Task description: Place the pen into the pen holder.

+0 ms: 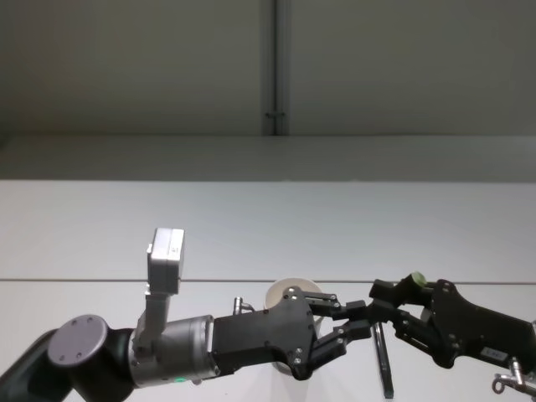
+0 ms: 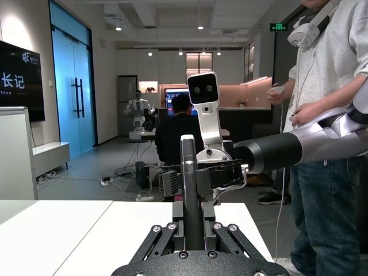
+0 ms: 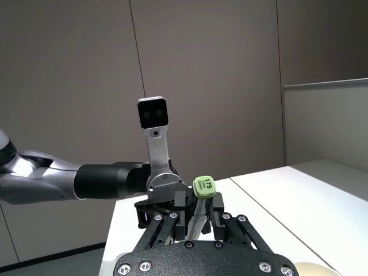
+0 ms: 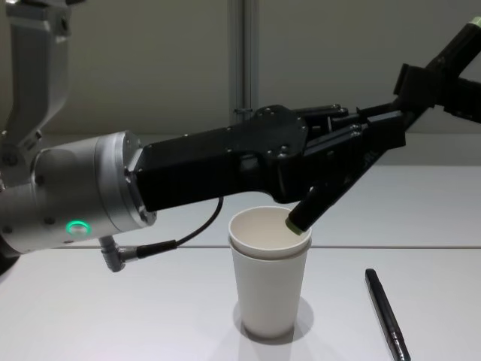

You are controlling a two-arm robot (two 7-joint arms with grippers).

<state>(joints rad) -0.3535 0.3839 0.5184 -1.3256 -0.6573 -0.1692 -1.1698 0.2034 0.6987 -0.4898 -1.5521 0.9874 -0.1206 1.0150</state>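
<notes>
The pen point(image 4: 308, 204) is a dark marker with a green cap point(image 1: 416, 279). It slants down from the upper right, and its lower tip hangs in the air in front of the right rim of the pen holder point(image 4: 270, 286), an off-white paper cup point(image 1: 285, 291) standing upright on the table. My left gripper point(image 1: 362, 322) reaches over the cup from the left, and the pen point(image 2: 190, 155) stands clamped between its fingers. My right gripper point(image 1: 378, 303) comes in from the right and is shut on the pen's upper part, with the cap point(image 3: 203, 185) sticking out near its base. The two grippers nearly touch.
A second, black pen point(image 4: 385, 312) lies flat on the white table point(image 1: 251, 234), to the right of the cup and under my right gripper point(image 4: 409, 90). A grey wall stands behind the table's far edge.
</notes>
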